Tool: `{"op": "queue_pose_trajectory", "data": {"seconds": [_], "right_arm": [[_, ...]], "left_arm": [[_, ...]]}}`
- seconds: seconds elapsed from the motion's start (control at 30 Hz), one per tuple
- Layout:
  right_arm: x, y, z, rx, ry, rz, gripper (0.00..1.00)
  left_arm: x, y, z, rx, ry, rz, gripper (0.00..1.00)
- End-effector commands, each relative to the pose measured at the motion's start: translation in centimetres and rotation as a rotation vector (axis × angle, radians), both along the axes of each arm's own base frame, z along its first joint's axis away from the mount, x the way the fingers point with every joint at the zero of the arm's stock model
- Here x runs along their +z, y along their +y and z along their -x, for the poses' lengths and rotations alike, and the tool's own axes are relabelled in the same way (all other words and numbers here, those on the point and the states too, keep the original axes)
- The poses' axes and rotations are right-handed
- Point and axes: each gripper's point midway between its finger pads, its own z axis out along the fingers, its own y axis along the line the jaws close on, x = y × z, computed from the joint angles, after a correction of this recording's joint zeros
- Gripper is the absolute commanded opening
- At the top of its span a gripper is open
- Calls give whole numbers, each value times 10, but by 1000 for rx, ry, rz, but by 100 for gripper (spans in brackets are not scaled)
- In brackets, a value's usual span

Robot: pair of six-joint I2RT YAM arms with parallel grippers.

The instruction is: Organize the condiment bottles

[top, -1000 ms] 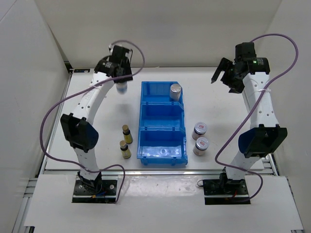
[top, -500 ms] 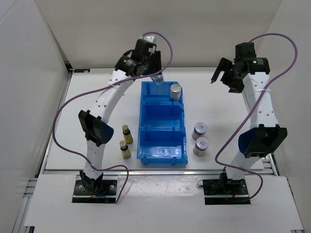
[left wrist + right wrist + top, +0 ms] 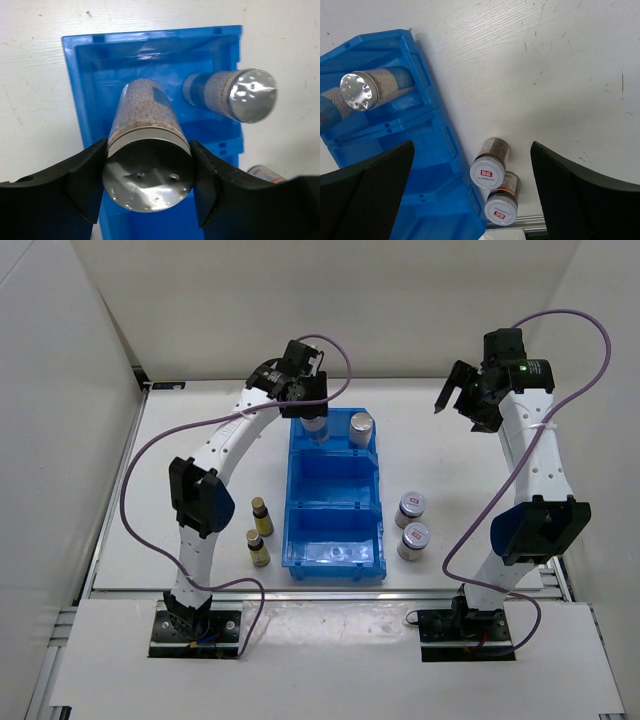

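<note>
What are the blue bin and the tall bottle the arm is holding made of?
Bin: probably moulded plastic with a glossy finish; light glares off its smooth walls. Bottle: clear wall with pale granules showing through; glass or plastic, cannot tell. Its cap: looks like silver metal, a dull sheen with small dents, though it could be metallised plastic.

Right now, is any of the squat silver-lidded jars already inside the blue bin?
No, the far squat jar and the near squat jar both stand on the table, beside the blue bin.
</note>
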Motion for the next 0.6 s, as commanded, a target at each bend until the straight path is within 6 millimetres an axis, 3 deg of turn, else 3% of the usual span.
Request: {"op": "queue_pose_trajectory", "data": {"seconds": [0.0,0.13,0.3,0.43,0.57], "right_arm": [[11,-1,2,15,-38,8,100],[11,-1,2,15,-38,8,100],[7,-4,3,-7,-28,20,100],[4,-5,1,-19,-19,22,100],[7,-5,0,-19,-29,22,100]], "left_arm": [[1,20,-15,63,-21,18,11],[-27,36,-27,103,49,32,12],[-41,24,-43,70,61,62,11],[-46,15,-45,41,74,91,23],[-49,16,-42,41,84,87,57]]}}
